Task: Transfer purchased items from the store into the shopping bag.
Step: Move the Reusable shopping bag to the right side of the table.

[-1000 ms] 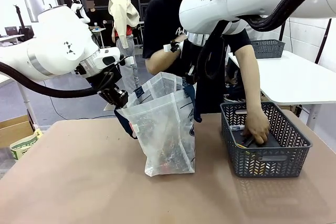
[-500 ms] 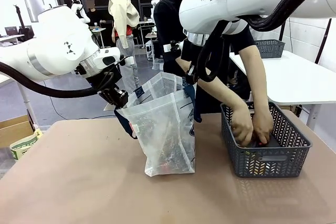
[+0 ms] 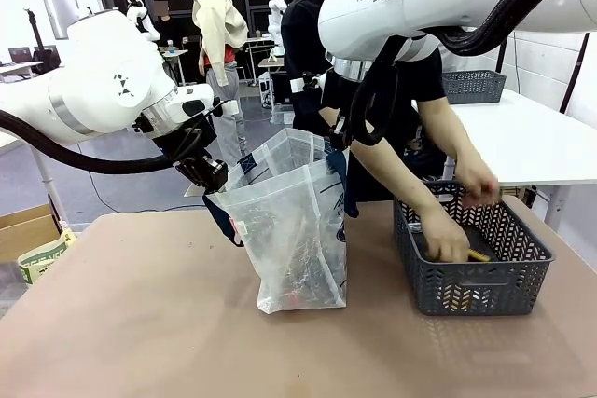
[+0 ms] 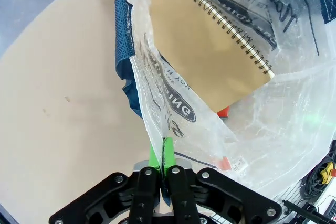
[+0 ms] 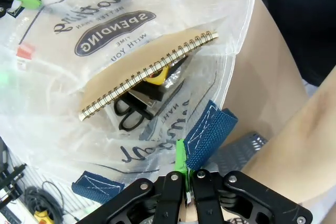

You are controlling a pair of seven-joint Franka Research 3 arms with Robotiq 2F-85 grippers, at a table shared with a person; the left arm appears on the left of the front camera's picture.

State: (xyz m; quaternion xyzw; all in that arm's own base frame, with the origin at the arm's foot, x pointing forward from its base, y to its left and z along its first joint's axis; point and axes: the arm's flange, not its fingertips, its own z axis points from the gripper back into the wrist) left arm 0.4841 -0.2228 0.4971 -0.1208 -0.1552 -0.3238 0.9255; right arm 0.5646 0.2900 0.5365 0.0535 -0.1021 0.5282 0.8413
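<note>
The left gripper (image 4: 163, 150) is closed tight, its green pads pinching the thin plastic rim of the shopping bag (image 3: 294, 230) just beside a navy strap handle (image 4: 123, 56). The right gripper (image 5: 185, 158) is closed tight as well and holds the opposite rim, where another navy strap (image 5: 207, 132) is sewn on. Between the two grips the mouth of the bag stands open, and the bag rests upright on the brown table (image 3: 140, 323).

Inside the bag lies a brown spiral notebook (image 5: 142, 90), tilted; under it are black scissors (image 5: 131, 111) and something yellow (image 5: 157, 74).

To the robot's right of the bag, near but apart from it, stands the dark grey basket (image 3: 476, 291). One hand of the person (image 3: 446, 244) reaches down into it, and a thin yellow item (image 3: 478, 255) lies just beside this hand. The other hand (image 3: 480, 184) is above the far rim; what it holds I cannot tell.
</note>
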